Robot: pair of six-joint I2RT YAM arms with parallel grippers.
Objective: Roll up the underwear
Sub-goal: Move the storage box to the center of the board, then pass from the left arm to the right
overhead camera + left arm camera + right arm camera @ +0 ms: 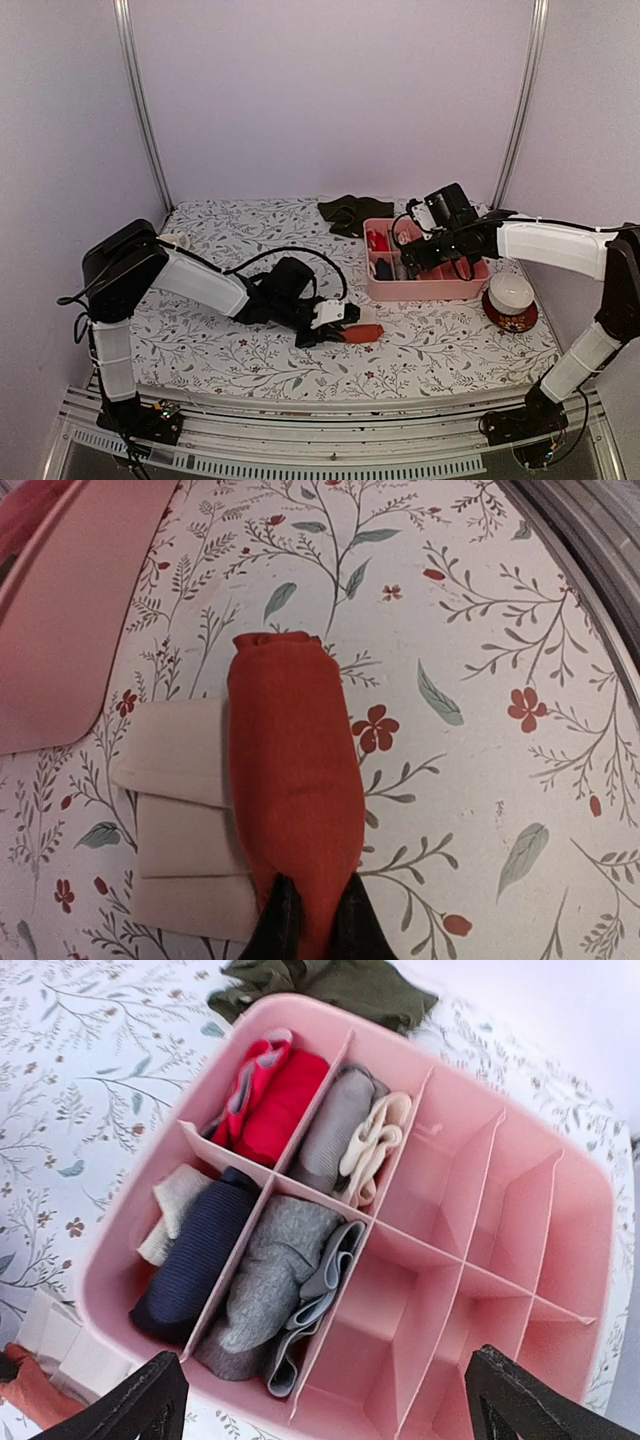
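Note:
A rust-red underwear (290,770) lies rolled into a tube on the floral cloth, and my left gripper (310,920) is shut on its near end. It partly covers a whitish folded underwear (180,810). From above, the left gripper (345,325) sits mid-table with the red roll (364,332) at its tip. A dark olive underwear (348,213) lies crumpled behind the pink tray (425,290). My right gripper (335,1405) hangs open over the tray (520,1210), holding nothing.
The tray's left compartments hold rolled garments: red (270,1100), navy (195,1260) and grey (270,1280). Its right compartments hold nothing. A white bowl (511,302) on a red patterned plate stands right of the tray. The tray's corner (70,610) lies close to the left gripper.

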